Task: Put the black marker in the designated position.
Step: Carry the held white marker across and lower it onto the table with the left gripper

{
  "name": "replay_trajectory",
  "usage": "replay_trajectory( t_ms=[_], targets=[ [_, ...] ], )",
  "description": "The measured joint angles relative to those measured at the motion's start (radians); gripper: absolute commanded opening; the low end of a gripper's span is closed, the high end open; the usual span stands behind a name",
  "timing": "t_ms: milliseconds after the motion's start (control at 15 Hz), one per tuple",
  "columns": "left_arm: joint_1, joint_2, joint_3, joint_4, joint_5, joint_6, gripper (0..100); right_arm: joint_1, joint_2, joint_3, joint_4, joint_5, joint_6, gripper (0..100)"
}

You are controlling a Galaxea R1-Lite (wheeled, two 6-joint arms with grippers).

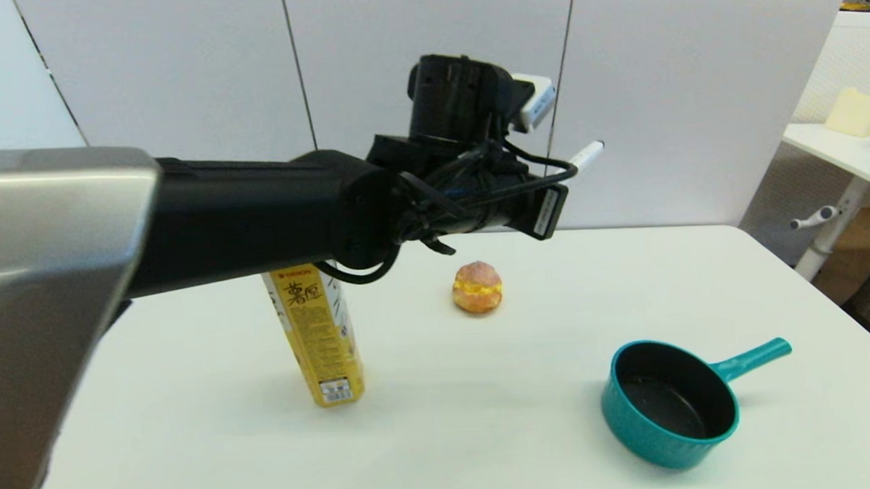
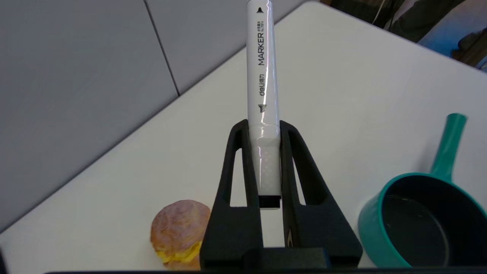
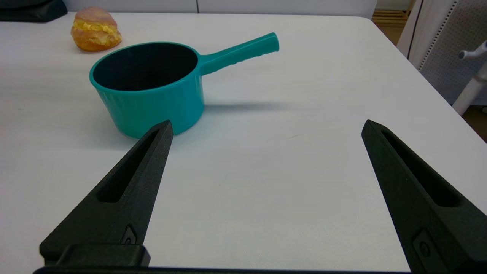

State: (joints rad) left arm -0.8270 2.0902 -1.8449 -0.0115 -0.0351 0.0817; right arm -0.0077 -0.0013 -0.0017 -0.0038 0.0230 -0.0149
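Left gripper [image 2: 264, 129], raised well above the white table [image 1: 528, 415] on an arm reaching across from the left: its two black fingers [image 2: 237, 167] are pressed against the black marker [image 2: 261, 76], pinching the capped end of the white barrel. The small black end sits down between the fingers, near their base; most of the barrel, printed "MARKER", projects straight out past the fingertips, in line with them. In the head view only the far tip of the marker [image 1: 586, 154] shows, emerging to the right of the wrist and tilted up, clear of the tabletop. Below the held marker and slightly left lies a cream-filled bun [image 1: 477, 287] on the far middle of the table. A teal pot [image 1: 672, 403] stands near right, handle pointing right and away. A tall yellow carton [image 1: 316, 334] stands upright at left, under the arm. Right gripper [image 3: 266, 127]: fingers spread wide, nothing between them, low over bare table near the pot.
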Motion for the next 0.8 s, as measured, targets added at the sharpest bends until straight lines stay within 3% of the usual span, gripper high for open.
replay_trajectory(
  t_ms=[467,800],
  targets=[
    [0.059,-0.351,0.190,0.080,0.044,-0.001,0,0.000,0.000,0.000,0.000,0.000,0.000,100],
    [0.204,-0.660,0.480,0.133,0.114,-0.001,0,0.000,0.000,0.000,0.000,0.000,0.000,100]
  ],
)
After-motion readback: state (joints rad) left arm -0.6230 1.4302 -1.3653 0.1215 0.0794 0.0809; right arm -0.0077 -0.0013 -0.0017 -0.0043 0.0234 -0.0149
